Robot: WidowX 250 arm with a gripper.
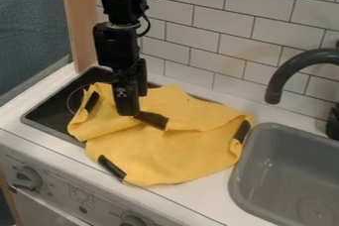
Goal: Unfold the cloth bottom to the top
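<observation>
The yellow cloth [169, 153] with dark patches along its edges lies crumpled over the black stovetop and the white counter. A folded flap crosses its middle, and one dark patch shows beside the gripper. My gripper [129, 113] hangs pointing down over the upper middle of the cloth, its tip at the fold. Whether it touches or holds the fabric, I cannot tell.
Right of the cloth is a grey sink [291, 170] under a dark curved faucet [285, 74]. A tiled wall [218, 36] rises behind the counter. Stove knobs [28, 177] are on the front panel, and a wooden post [79, 27] stands at the left.
</observation>
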